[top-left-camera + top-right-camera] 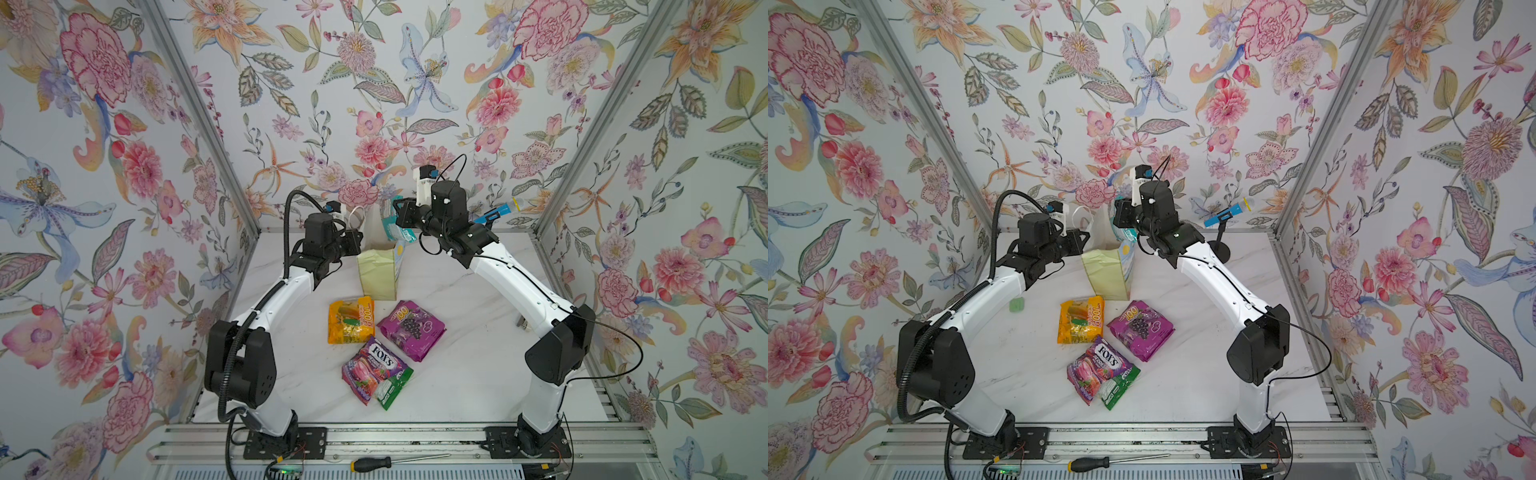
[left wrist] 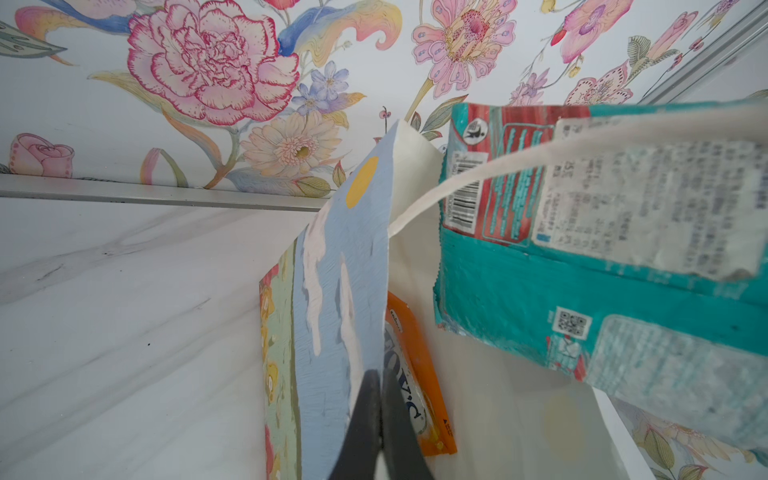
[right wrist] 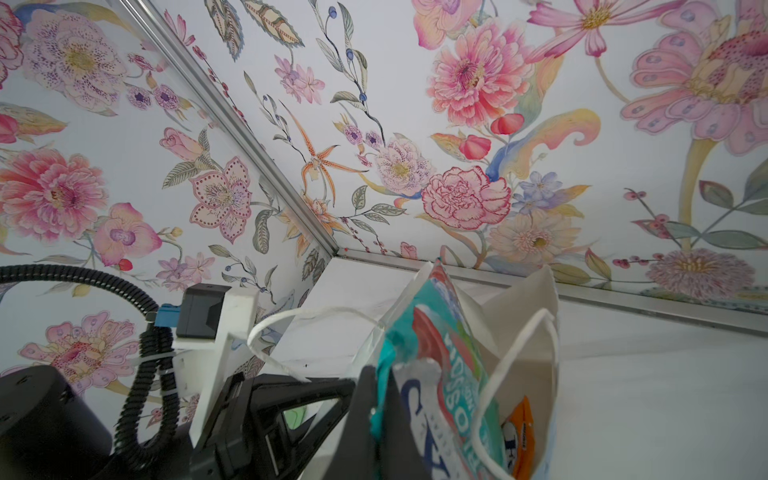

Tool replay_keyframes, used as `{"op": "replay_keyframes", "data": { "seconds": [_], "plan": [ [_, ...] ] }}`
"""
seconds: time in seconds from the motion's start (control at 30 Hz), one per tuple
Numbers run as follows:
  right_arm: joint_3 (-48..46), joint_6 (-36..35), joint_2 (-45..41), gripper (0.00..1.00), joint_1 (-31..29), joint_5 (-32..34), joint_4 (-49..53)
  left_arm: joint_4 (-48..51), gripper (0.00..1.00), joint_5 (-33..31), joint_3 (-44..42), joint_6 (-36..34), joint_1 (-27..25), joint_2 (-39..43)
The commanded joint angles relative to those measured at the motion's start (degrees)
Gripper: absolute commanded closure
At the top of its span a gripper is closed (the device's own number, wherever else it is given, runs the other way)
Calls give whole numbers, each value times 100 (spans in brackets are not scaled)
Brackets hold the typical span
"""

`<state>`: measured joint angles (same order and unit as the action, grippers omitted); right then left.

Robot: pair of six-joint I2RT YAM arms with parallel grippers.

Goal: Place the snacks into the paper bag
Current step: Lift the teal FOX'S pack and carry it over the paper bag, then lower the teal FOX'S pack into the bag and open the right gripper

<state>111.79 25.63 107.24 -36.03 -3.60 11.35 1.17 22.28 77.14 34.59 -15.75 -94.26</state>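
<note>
This is a robotics lab test cell rather than a lived-in room. 3 flat panels of floral wallpaper (image 1: 332,83) sit in a bare aluminium frame (image 1: 199,112) around a marble-look tabletop (image 1: 457,374). A left arm (image 1: 270,299) and a right arm (image 1: 511,270) are bolted through black base plates (image 1: 286,442) to a slotted aluminium rail (image 1: 415,440). A screwdriver (image 1: 370,464) lies by the rail, and a blue microphone (image 1: 1227,214) stands at the back.

Both white-and-black arms rise from the near edge and bend inward toward the far middle. The left arm (image 1: 282,291) ends in the left gripper (image 2: 380,378), its jaws pinched on the wall of the pale yellow-green paper bag (image 1: 376,274). The right arm (image 1: 511,270) carries the right gripper (image 3: 376,376), clamped on a teal plastic snack packet (image 2: 519,299).
</note>
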Motion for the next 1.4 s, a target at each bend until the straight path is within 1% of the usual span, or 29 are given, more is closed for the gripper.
{"op": "replay_keyframes", "data": {
  "seconds": [0.0, 0.23, 0.53, 0.7, 1.07, 1.23, 1.37],
  "plan": [
    [120, -98, -232, 100, -33, 79, -114, -66, 100, 22, -63, 35, -7, 83],
    [373, 90, 106, 100, -44, -62, -60, -88, 100, 30, -24, 47, -7, 68],
    [938, 270, 621, 100, 26, -229, 260, -115, 100, 48, -29, 48, -7, 75],
    [973, 583, 764, 100, 123, -537, 295, -117, 100, 55, -33, 31, -7, 92],
    [1049, 962, 1122, 100, 66, -943, 215, -187, 100, 111, -26, 70, -5, 87],
    [1582, 1193, 1492, 100, 37, -1177, 227, -195, 100, 120, -33, 69, -7, 92],
    [2052, 1246, 1803, 100, 8, -1321, 387, -195, 100, 127, -42, 79, -14, 114]
  ]
}}
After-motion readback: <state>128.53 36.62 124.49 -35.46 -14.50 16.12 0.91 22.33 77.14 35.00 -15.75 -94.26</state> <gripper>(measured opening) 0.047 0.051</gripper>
